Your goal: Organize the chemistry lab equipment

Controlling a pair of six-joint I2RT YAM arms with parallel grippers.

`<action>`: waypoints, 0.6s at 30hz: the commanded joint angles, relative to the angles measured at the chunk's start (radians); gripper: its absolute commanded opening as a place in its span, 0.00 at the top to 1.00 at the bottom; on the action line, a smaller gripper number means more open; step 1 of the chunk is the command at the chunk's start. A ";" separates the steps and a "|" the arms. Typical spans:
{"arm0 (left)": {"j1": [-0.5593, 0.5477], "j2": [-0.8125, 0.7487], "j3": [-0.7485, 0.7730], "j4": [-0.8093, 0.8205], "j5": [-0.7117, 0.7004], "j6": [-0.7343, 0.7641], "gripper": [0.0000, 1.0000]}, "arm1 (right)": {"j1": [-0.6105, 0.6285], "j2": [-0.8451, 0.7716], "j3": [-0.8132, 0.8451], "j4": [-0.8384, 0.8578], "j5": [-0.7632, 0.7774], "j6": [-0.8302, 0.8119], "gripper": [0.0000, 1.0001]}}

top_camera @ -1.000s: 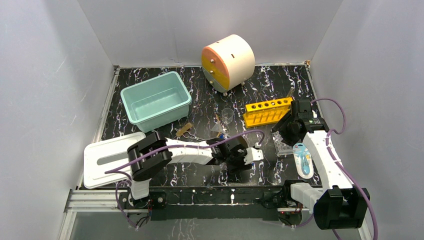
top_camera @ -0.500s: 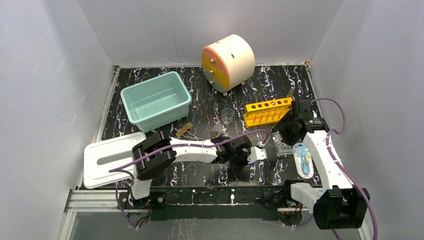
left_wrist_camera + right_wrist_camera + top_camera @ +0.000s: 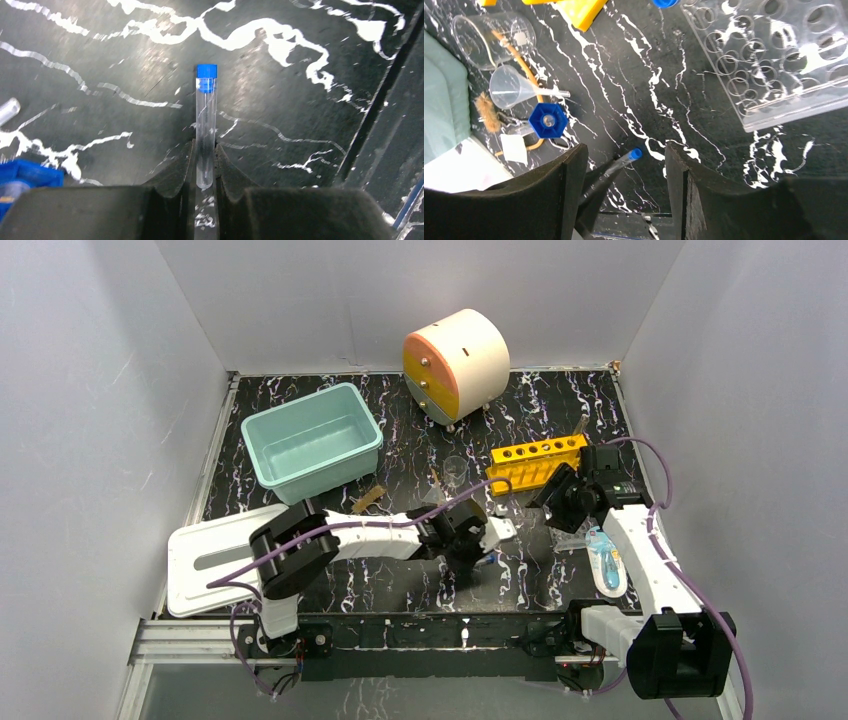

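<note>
My left gripper (image 3: 204, 162) is shut on the lower end of a clear blue-capped tube (image 3: 206, 120), which points away from the wrist above the black marbled table. From above, the left gripper (image 3: 480, 540) sits near the table's front middle. My right gripper (image 3: 625, 150) is open and empty, hovering to the right of and behind that same tube (image 3: 621, 162). It hangs between the yellow holed rack (image 3: 535, 462) and the clear well plate (image 3: 774, 60). A glass funnel (image 3: 509, 87), a brown brush (image 3: 486, 112) and a white packet (image 3: 515, 148) lie to the left.
A teal bin (image 3: 312, 440) stands at the back left, with a white lid (image 3: 215, 555) in front of it. A round drawer unit (image 3: 457, 362) is at the back. A small beaker (image 3: 489, 40) and a blue hexagonal cap (image 3: 548, 120) lie near the funnel. A blue packaged item (image 3: 607, 560) lies at the right.
My left gripper has closed on the blue-capped tube and shifted slightly back and left. The right gripper has drifted a little to the left, still open.
</note>
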 commanded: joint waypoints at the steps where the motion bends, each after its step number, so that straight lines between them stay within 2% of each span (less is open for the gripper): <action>1: 0.060 -0.096 -0.056 -0.028 0.013 -0.073 1.00 | -0.004 -0.010 -0.040 0.099 -0.143 -0.029 0.33; 8: 0.146 -0.165 -0.034 -0.002 0.097 -0.145 1.00 | -0.001 0.050 -0.141 0.233 -0.350 -0.034 0.30; 13: 0.183 -0.193 -0.009 -0.010 0.122 -0.153 1.00 | 0.017 0.088 -0.123 0.299 -0.426 -0.032 0.28; 16: 0.204 -0.219 0.004 -0.013 0.146 -0.171 1.00 | 0.032 0.098 -0.128 0.421 -0.564 -0.007 0.29; 18: 0.224 -0.249 0.013 -0.002 0.172 -0.200 1.00 | 0.052 0.102 -0.122 0.466 -0.583 0.014 0.27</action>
